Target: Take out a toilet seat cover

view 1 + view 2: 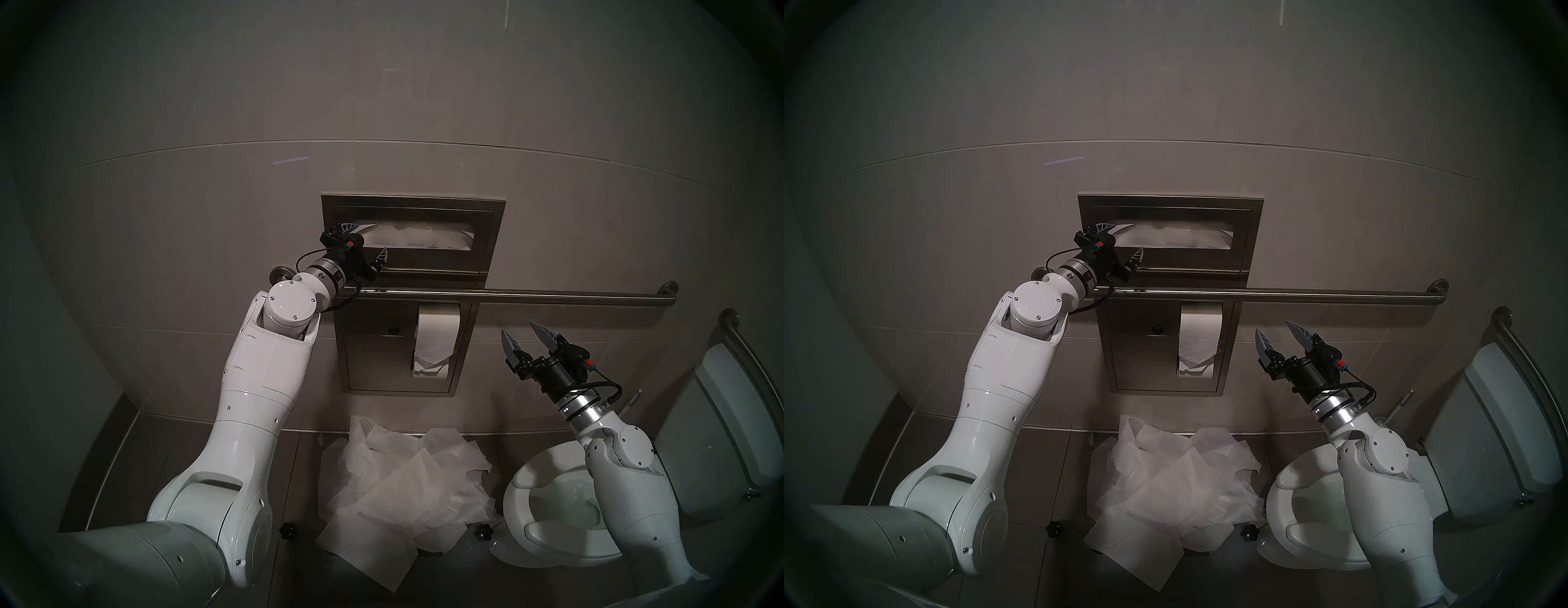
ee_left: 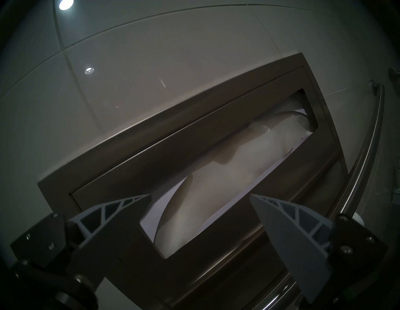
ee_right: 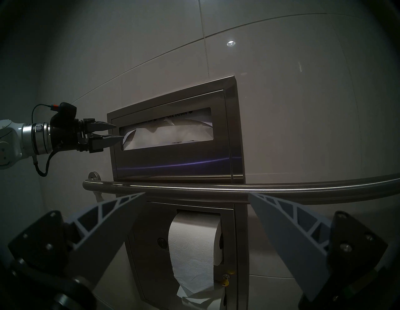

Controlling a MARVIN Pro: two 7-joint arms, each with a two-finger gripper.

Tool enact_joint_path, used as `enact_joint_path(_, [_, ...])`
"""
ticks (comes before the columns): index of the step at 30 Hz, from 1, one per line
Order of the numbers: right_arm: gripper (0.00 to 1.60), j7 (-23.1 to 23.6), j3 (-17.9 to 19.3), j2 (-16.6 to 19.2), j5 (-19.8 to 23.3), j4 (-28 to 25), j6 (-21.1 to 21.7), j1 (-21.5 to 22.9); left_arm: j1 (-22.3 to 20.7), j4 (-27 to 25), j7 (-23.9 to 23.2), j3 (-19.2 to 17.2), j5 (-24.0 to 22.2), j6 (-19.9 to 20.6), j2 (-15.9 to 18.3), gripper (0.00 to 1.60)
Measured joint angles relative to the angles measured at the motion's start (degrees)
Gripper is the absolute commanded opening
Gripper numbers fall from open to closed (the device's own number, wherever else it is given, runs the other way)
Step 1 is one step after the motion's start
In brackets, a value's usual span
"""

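The steel dispenser (image 1: pixel 413 204) set into the tiled wall serves as the landmark. In its wide slot sits the toilet seat cover (image 1: pixel 418 237), white folded tissue bulging toward the opening, still inside the dispenser. The left end effector (image 1: pixel 368 240) is at the slot's left end with its two fingers spread wide apart, one finger by the slot's upper edge and one by its lower edge; it holds nothing, and I cannot tell whether a fingertip touches the paper. A grab bar (image 1: pixel 530 294) runs across just below the dispenser, and beneath that a toilet paper roll (image 1: pixel 437 339) hangs in a lower steel panel. The right end effector (image 1: pixel 522 332) hangs below and to the right of the dispenser, under the bar, open and empty. Farther below the dispenser, a heap of white paper sheets (image 1: pixel 403 488) lies on the floor, beside the toilet (image 1: pixel 551 501).
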Motion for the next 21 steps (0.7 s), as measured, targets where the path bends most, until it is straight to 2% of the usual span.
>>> enact_joint_path(21, [1.60,0.36,0.00,0.00,0.01,0.63,0.00,0.01,-6.44,7.30,-1.55,-0.94,0.15,1.02,-0.31,1.60])
